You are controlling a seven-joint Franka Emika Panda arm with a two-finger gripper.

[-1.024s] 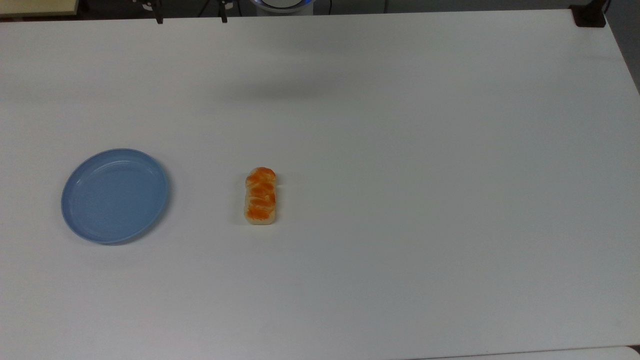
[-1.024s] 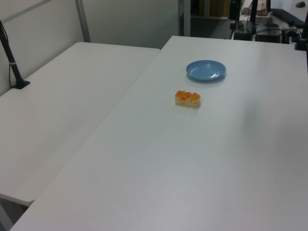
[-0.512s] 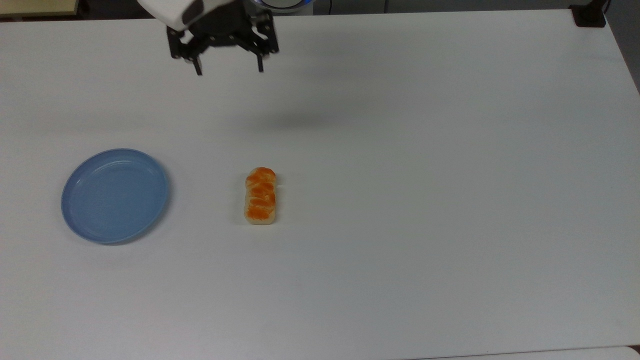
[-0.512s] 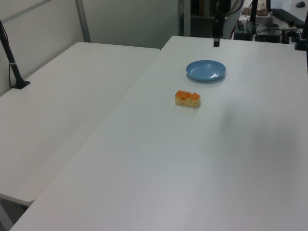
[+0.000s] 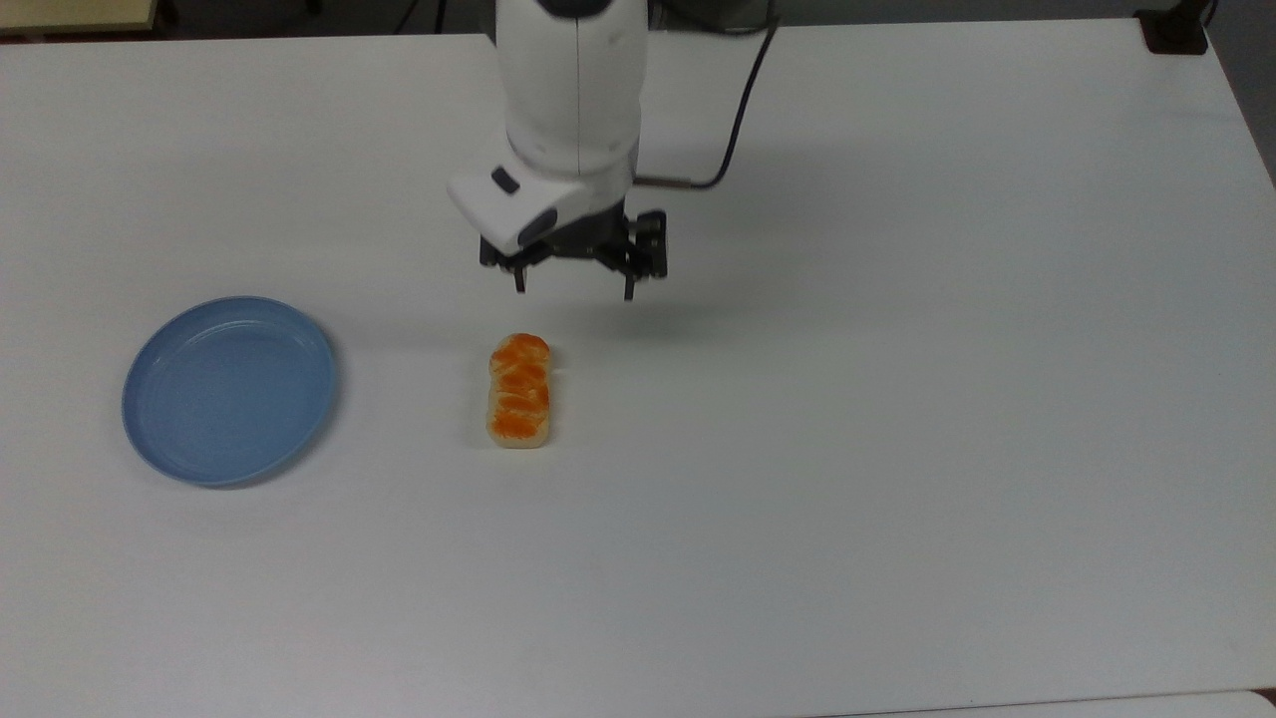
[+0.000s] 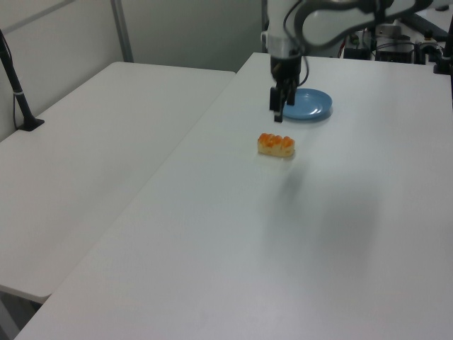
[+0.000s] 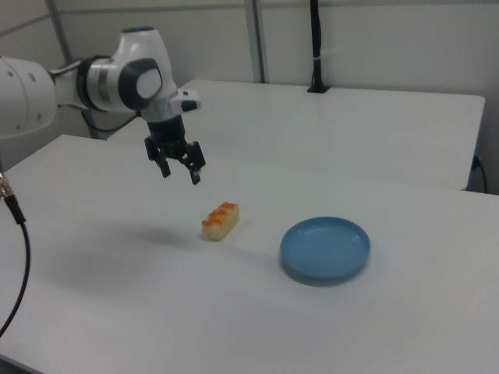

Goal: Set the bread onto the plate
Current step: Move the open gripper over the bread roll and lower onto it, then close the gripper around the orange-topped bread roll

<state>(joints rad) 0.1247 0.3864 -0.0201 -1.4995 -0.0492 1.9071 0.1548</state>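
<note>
The bread [image 5: 519, 391], a small braided loaf with orange-brown patches, lies on the white table, also seen in the left view [image 6: 276, 144] and the right view [image 7: 220, 220]. The light-blue plate [image 5: 229, 389] [image 6: 304, 103] [image 7: 325, 248] sits empty at the top view's left, apart from the bread. My gripper [image 5: 574, 290] hangs open in the air above the table, a little beyond the bread's far end in the top view, with nothing between its fingers [image 6: 277, 114] [image 7: 180, 174].
A second white table [image 6: 92, 156] adjoins along the left view's left. A black post [image 6: 18, 92] stands on it. A black clamp [image 5: 1174, 30] sits at the top view's top right corner. A cable [image 7: 14, 257] hangs at the right view's left.
The arm has swung in from the top view's upper left and down toward the bread, its gripper staying open. Bread and plate have not moved.
</note>
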